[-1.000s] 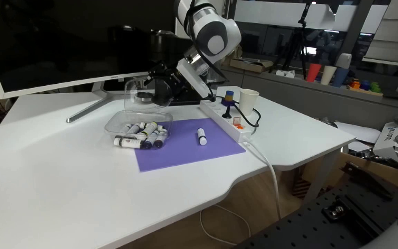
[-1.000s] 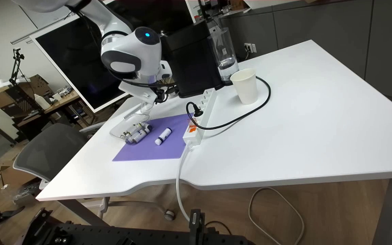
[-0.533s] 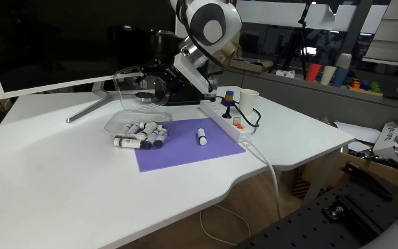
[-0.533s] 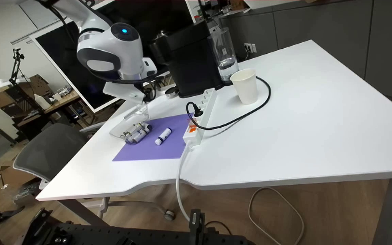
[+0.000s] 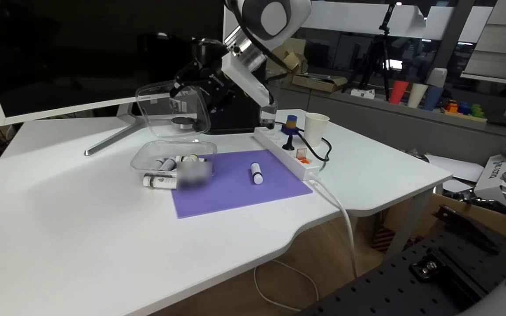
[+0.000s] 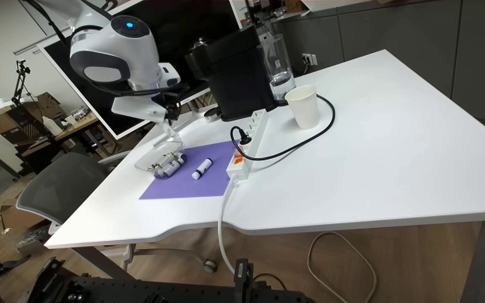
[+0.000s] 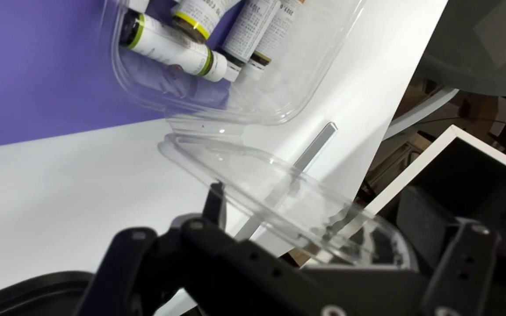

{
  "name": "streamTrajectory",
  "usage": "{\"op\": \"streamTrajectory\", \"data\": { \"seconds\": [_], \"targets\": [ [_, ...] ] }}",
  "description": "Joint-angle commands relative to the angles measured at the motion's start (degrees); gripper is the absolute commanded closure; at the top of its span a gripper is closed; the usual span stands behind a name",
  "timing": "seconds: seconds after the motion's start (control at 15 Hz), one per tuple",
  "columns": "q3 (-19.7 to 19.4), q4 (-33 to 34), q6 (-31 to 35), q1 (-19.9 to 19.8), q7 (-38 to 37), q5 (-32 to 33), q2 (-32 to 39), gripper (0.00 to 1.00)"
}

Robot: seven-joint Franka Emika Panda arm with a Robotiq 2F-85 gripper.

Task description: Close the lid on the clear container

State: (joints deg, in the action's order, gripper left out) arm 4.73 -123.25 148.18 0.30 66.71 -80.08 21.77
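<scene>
One lid point(image 5: 163, 116) is now standing higher in an exterior view than a second ago, rising behind the clear container point(image 5: 149, 153) and apparently hinged to it. The container is also sitting slightly shifted, so the push is probably dragging it; closing is likely beginning, with the lid still needing to fold over and down. The claw point(image 5: 193, 101) is standing spread wide beside the lid, clenching nothing; whether it is touching is staying unclear. Counting the bench point(image 5: 81, 210): one purple mat point(image 5: 240, 199), one loose vial point(image 5: 257, 173) lying on it, one white cup point(image 5: 315, 128), one power strip point(image 5: 283, 153); at least four other vials point(image 7: 178, 50) are lying in the container, a blurred patch hiding the exact total.
</scene>
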Motion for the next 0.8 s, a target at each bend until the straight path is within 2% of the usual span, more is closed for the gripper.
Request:
{"op": "streamTrajectory", "data": {
  "seconds": [0.0, 0.13, 0.27, 0.6, 0.73],
  "targets": [
    [-1.12, -3.79, 3.91, 2.26, -2.43, 2.11, -4.22, 0.0],
    [-0.64, -4.67, 4.51, 2.27, -3.52, 4.64, -4.95, 0.0],
    [-1.34, -5.14, 2.81, 2.74, -6.55, 10.43, -5.17, 0.0],
    [-2.44, -4.16, -8.21, 2.0, -17.75, 32.48, -4.31, 0.0],
    [-4.4, -3.68, -13.62, 3.65, -21.14, 41.5, -4.12, 0.0]
  ]
}}
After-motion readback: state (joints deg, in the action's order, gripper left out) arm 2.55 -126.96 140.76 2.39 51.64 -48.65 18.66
